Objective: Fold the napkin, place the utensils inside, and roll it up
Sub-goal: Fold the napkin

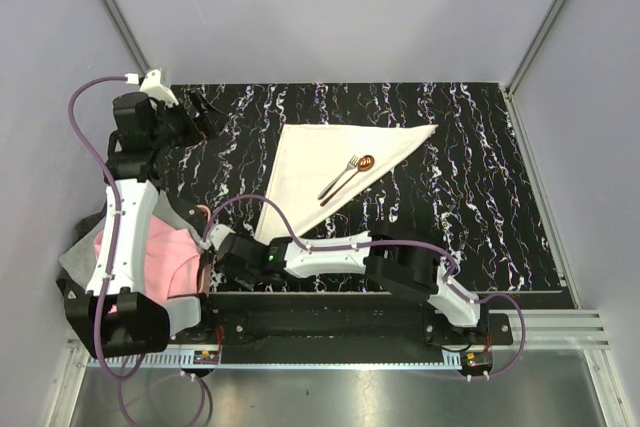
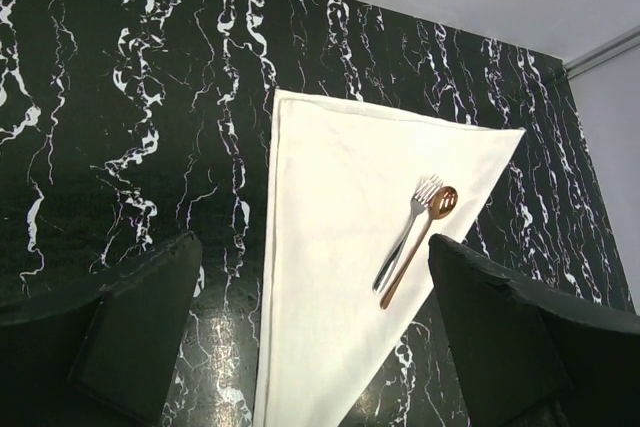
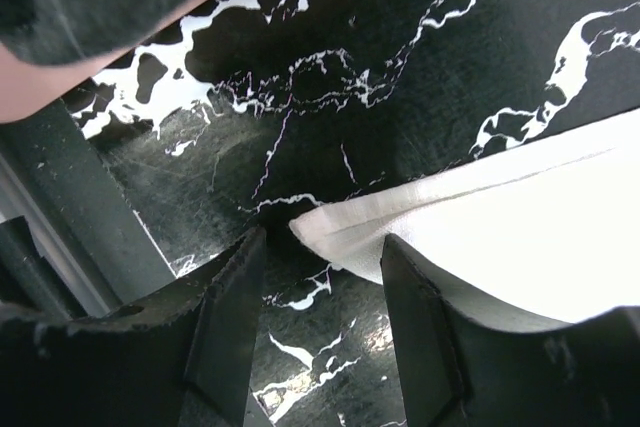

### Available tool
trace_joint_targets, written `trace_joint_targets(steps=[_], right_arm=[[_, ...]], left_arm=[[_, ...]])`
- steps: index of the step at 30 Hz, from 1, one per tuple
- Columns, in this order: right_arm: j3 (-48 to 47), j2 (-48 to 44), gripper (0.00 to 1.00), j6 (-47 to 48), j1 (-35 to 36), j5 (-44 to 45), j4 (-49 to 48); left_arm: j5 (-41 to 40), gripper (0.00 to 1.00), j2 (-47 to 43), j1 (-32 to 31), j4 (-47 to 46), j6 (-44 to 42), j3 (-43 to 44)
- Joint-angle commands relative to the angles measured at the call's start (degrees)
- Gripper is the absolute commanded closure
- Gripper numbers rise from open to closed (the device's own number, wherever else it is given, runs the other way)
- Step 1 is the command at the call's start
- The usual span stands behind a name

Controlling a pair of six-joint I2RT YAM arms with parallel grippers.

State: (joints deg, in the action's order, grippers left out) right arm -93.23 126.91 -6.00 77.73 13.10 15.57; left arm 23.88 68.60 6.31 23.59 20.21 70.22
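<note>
The cream napkin (image 1: 320,159) lies folded into a triangle on the black marble mat. A silver fork (image 1: 339,178) and a copper-brown utensil (image 1: 352,175) lie side by side on it near its right edge. They also show in the left wrist view, fork (image 2: 408,231) and copper utensil (image 2: 418,247) on the napkin (image 2: 330,247). My left gripper (image 1: 203,115) is open and empty, raised at the mat's far left (image 2: 320,347). My right gripper (image 1: 232,245) is open and low, with the napkin's near corner (image 3: 335,232) between its fingers (image 3: 228,322), untouched.
A pink and grey cloth (image 1: 160,257) lies bunched at the near left beside the left arm's base; its edge shows in the right wrist view (image 3: 60,77). The mat's near edge and a metal rail (image 3: 70,197) run just on the near side of the right gripper.
</note>
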Motion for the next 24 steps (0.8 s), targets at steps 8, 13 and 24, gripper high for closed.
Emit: trace_joint_targets(steps=[8,13,24], right_arm=[[-4.77,3.78,0.54,3.8,0.93,7.99,2.0],[-3.89,4.04,0.64,4.77,1.01,8.87,2.27],[-4.59,3.08,1.0,2.31,0.75,6.85,1.22]], left_arm=[[2.58,0.01,0.39,0.64,-3.47,0.89,-0.61],[2.84,0.01,0.48,0.9,-3.56,1.15,-0.61],[3.63,0.01,0.83,1.25,-3.82,1.5,-0.61]])
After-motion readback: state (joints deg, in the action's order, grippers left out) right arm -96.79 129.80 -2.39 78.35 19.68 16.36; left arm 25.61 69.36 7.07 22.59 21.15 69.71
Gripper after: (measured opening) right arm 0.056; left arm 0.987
